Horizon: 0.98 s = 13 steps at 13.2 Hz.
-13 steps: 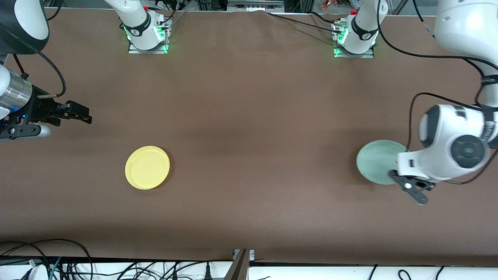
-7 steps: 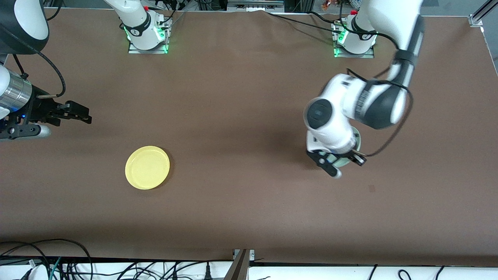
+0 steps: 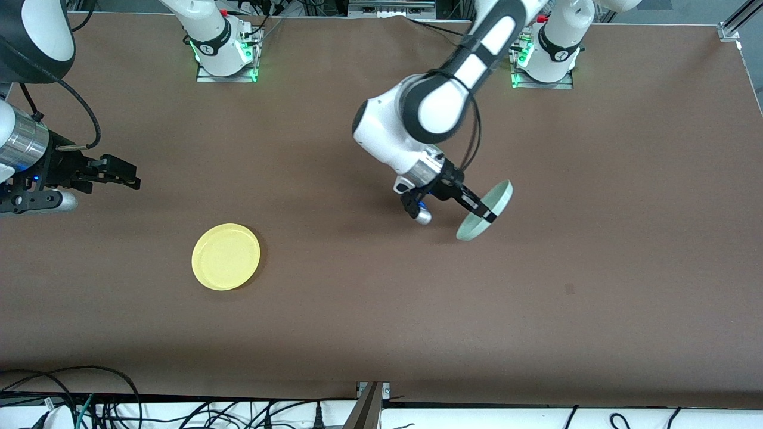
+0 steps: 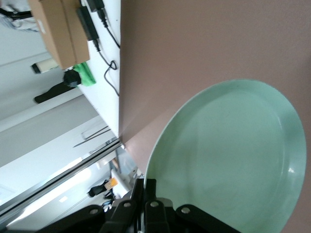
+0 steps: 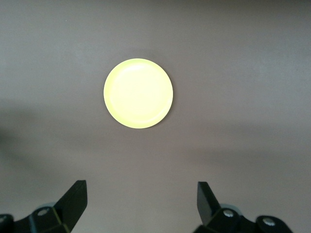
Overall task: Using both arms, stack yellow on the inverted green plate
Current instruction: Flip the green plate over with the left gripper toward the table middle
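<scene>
The yellow plate (image 3: 226, 257) lies rim up on the brown table toward the right arm's end; it also shows in the right wrist view (image 5: 138, 93). My left gripper (image 3: 484, 214) is shut on the rim of the green plate (image 3: 493, 205) and holds it tilted on edge in the air over the middle of the table. In the left wrist view the green plate's hollow face (image 4: 228, 155) fills much of the frame's right half, its rim pinched between the fingers (image 4: 150, 187). My right gripper (image 3: 132, 179) is open and empty, waiting in the air at the right arm's end.
The two arm bases (image 3: 225, 53) (image 3: 545, 59) stand along the table's edge farthest from the front camera. Cables (image 3: 71, 393) lie below the table's near edge. A small dark mark (image 3: 570, 289) is on the table cloth.
My left arm has lifted the green plate off the table at its end, swung it toward the middle and tipped it on edge. The right arm and yellow plate have not moved.
</scene>
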Motion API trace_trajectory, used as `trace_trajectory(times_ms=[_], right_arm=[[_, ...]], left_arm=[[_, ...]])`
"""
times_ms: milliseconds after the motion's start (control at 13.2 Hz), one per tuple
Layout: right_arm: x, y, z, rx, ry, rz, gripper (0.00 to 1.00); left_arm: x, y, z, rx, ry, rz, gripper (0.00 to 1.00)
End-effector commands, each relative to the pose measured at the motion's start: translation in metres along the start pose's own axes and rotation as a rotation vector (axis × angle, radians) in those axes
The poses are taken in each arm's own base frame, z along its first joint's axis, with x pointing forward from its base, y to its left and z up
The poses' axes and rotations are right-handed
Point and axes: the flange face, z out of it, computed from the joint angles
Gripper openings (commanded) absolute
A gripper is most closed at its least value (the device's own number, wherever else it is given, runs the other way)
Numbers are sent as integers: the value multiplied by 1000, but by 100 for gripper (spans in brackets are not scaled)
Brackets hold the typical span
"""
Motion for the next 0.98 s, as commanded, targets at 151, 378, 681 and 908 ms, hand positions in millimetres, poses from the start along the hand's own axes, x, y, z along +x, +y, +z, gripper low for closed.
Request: trace_trajectory(times_ms=[151,378,681,908], right_arm=[[4,3,4,0,-6,-10,100],[10,32,26,2,-48,35,100],[13,54,39,7,-71,67,100],[13,50,37,11,-65,65,100]], left_arm=[[25,62,-22,143,-15,-213,0],[33,78,-42,147,12,-272,0],[43,142,-54,181,45,-324,0],[39,163,-68,159,60,-353,0]])
